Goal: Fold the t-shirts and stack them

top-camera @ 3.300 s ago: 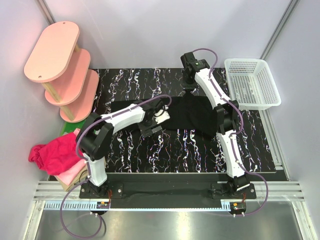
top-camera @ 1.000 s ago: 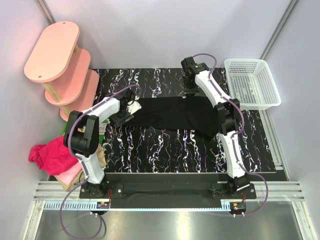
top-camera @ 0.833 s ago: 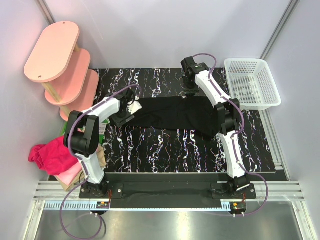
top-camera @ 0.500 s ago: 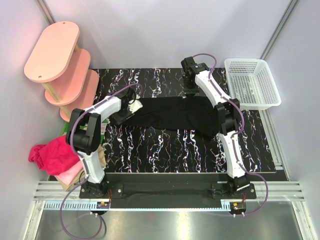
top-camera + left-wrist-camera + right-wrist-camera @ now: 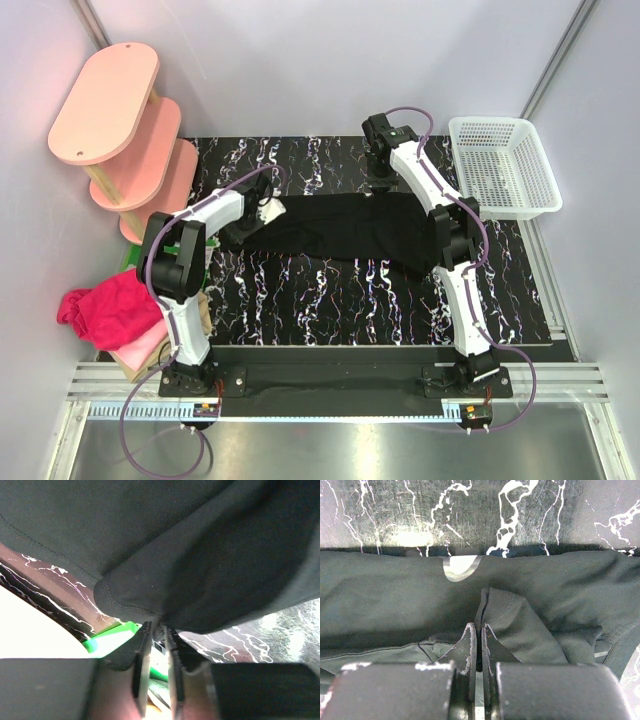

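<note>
The black t-shirt [image 5: 350,230] lies spread on the dark marbled table [image 5: 330,310], a bit behind its middle, and it reaches from the left arm across to the right arm. The left gripper [image 5: 157,626] is at the left end of this shirt. In the left wrist view its two fingers stand almost together, with only a thin slit between them, and the folded hem of the black cloth comes down right into their tips, so they seem to pinch this hem. Behind the fingers a small part of a green packet [image 5: 110,637] shows. The right gripper [image 5: 480,627] is at the far edge of the shirt, towards the right side. Its jaws are closed, and a ridge of black cloth rises from between the tips, so it grips the shirt there. A pale patch [image 5: 460,567] shows on the cloth just behind this ridge. The other shirts are off the table at the near left: a magenta t-shirt [image 5: 105,305] lies crumpled on top of a pink t-shirt [image 5: 148,345]. A pink shelf [image 5: 110,100] stands at the far left corner, and a white basket [image 5: 500,165] stands at the far right of the table.
</note>
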### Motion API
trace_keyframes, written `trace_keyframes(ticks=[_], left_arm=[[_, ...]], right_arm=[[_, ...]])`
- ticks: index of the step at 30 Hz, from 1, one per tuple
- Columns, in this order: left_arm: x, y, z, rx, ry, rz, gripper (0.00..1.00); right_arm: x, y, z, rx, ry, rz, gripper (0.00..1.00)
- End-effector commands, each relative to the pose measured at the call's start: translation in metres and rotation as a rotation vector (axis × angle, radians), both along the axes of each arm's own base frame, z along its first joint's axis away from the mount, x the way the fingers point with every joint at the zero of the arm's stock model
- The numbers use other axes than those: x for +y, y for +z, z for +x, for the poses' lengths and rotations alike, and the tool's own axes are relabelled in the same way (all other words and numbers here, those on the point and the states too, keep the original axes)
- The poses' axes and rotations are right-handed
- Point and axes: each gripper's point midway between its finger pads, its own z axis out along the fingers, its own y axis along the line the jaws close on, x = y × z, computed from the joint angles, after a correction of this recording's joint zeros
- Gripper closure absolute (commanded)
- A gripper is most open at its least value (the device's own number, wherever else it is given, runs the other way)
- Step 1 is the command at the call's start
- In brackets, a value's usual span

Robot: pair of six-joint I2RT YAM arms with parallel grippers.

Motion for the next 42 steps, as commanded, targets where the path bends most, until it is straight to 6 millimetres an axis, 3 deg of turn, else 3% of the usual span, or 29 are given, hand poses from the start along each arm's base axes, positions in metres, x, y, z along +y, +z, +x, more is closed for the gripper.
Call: trace_keyframes(ticks=[1, 2, 8, 13, 14, 19, 22, 23, 25, 26, 28, 29, 31, 32, 37, 42], left_arm=[[0.004, 0.010, 0.018, -0.052, 0.002, 0.014, 0.92], [0.004, 0.012, 0.019, -0.060, 0.006, 0.013, 1.00], [0.002, 0.024, 0.021, -0.085, 0.004, -0.005, 1.00], [0.002, 0.053, 0.025, -0.152, -0.002, -0.016, 1.00], [0.002, 0.060, 0.026, -0.167, -0.007, -0.022, 1.00], [-0.004, 0.100, 0.016, -0.214, -0.018, -0.078, 1.00], [-0.003, 0.111, -0.004, -0.204, -0.035, -0.092, 1.00], [-0.002, 0.105, -0.015, -0.179, -0.043, -0.099, 1.00], [-0.001, 0.109, -0.034, -0.165, -0.066, -0.108, 1.00], [0.000, 0.099, -0.047, -0.127, -0.074, -0.108, 1.00], [0.003, 0.095, -0.063, -0.111, -0.085, -0.105, 1.00], [0.006, 0.082, -0.075, -0.069, -0.088, -0.099, 1.00], [0.011, 0.069, -0.094, -0.026, -0.091, -0.090, 1.00], [0.011, 0.065, -0.100, -0.013, -0.097, -0.097, 1.00], [0.016, 0.061, -0.117, -0.008, -0.101, -0.090, 1.00], [0.014, 0.062, -0.104, -0.009, -0.097, -0.082, 1.00]], right_arm=[[-0.004, 0.035, 0.007, -0.083, -0.004, 0.015, 1.00], [-0.004, 0.037, 0.008, -0.089, -0.004, 0.013, 1.00], [-0.007, 0.045, 0.007, -0.105, -0.007, 0.013, 1.00], [-0.008, 0.078, -0.002, -0.150, -0.009, 0.038, 1.00], [-0.010, 0.097, -0.006, -0.181, -0.011, 0.049, 1.00], [-0.014, 0.126, -0.043, -0.197, -0.004, 0.089, 1.00], [-0.020, 0.143, -0.078, -0.230, -0.003, 0.130, 1.00], [-0.021, 0.148, -0.098, -0.245, 0.007, 0.166, 1.00], [-0.022, 0.151, -0.119, -0.252, 0.005, 0.213, 1.00], [-0.024, 0.150, -0.141, -0.241, 0.016, 0.235, 1.00], [-0.026, 0.145, -0.162, -0.220, 0.008, 0.268, 1.00], [-0.024, 0.138, -0.183, -0.192, 0.026, 0.301, 1.00], [-0.020, 0.132, -0.204, -0.164, 0.024, 0.342, 1.00], [-0.016, 0.125, -0.224, -0.140, 0.048, 0.363, 1.00], [-0.007, 0.102, -0.280, -0.043, 0.071, 0.432, 1.00], [-0.008, 0.086, -0.288, -0.006, 0.074, 0.418, 1.00]])
